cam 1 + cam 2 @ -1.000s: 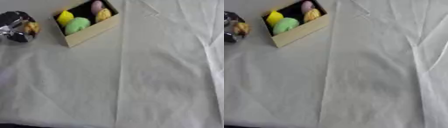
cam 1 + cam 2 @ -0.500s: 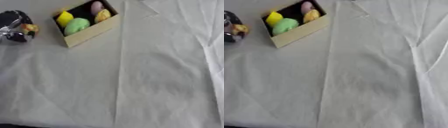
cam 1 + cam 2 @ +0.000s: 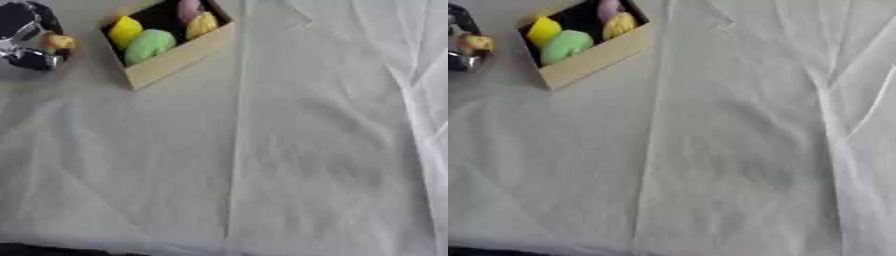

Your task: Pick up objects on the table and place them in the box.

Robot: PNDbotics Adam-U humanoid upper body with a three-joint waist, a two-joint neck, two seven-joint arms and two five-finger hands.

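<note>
Box (image 3: 168, 42) sits just to the right of your left hand (image 3: 31, 37), whose fingers (image 3: 35, 59) are curled around a small yellow-orange object (image 3: 59, 41). Inside it already lie a yellow piece (image 3: 123, 31), a green one (image 3: 149, 44), a pink one (image 3: 189, 8) and an orange-yellow one (image 3: 202, 24). Your right hand is out of view. Release too early and the object could strike the near wall and drop onto the white-draped counter (image 3: 262, 165).

Our left hand at upper left

Our black-and-silver left hand (image 3: 31, 37) curls its fingers around a small orange-yellow object (image 3: 59, 41).
</note>
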